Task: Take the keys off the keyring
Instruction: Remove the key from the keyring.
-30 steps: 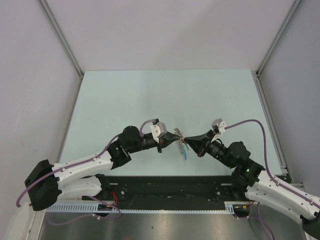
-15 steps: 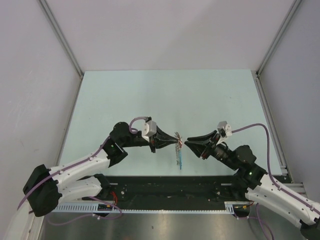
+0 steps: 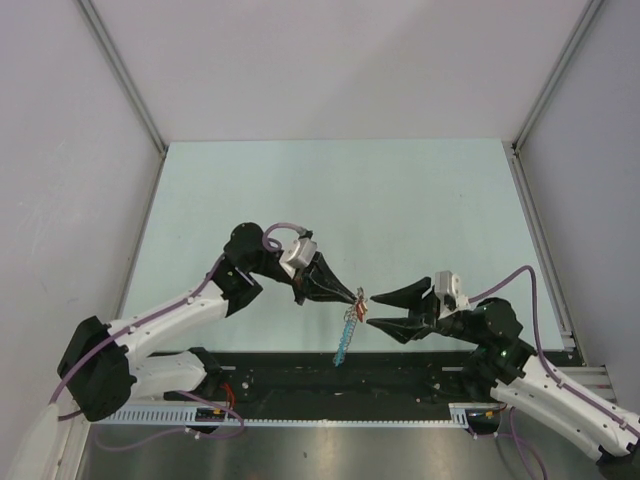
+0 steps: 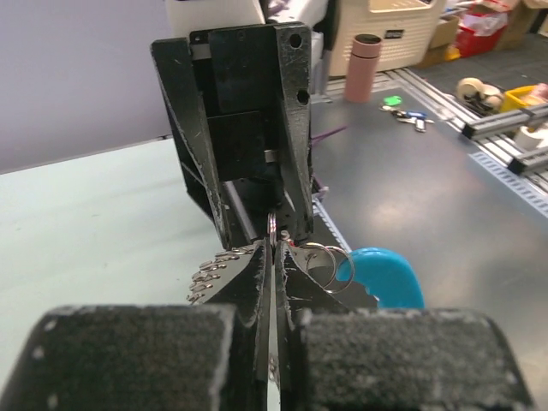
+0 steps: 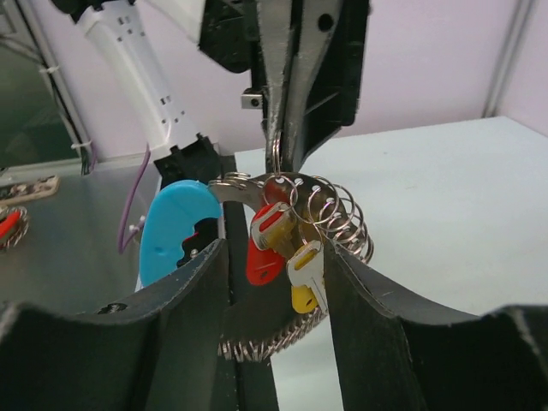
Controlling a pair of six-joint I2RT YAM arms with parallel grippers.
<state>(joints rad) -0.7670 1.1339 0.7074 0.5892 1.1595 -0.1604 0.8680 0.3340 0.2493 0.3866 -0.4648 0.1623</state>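
So the pale green table (image 3: 250, 200) is taking up most of the overhead view, and both arms are reaching in over its near edge and meeting around the middle. The left arm (image 3: 170, 320) is coming in from the near left and the right arm (image 3: 540, 375) from the near right, and their tips are almost nose to nose.

The left gripper (image 3: 352, 296) is pinching all the way closed on the keyring (image 5: 338, 214), gripping one of its thin top rings and holding the whole bundle up off the table. The right gripper (image 3: 371, 309) is standing partly open with nothing in it. Its two fingers are sitting either side of the dangling bundle, and I can't tell if they're actually touching it.

The keyring is hanging between the two grippers, a floppy silvery coil drooping below the left fingertips. A blue plastic piece (image 5: 175, 227) is hanging off its left side in the right wrist view. Right in the middle a red key (image 5: 265, 253) is dangling, with a yellow key (image 5: 304, 278) tucked just beside it, and both are hanging on the ring.
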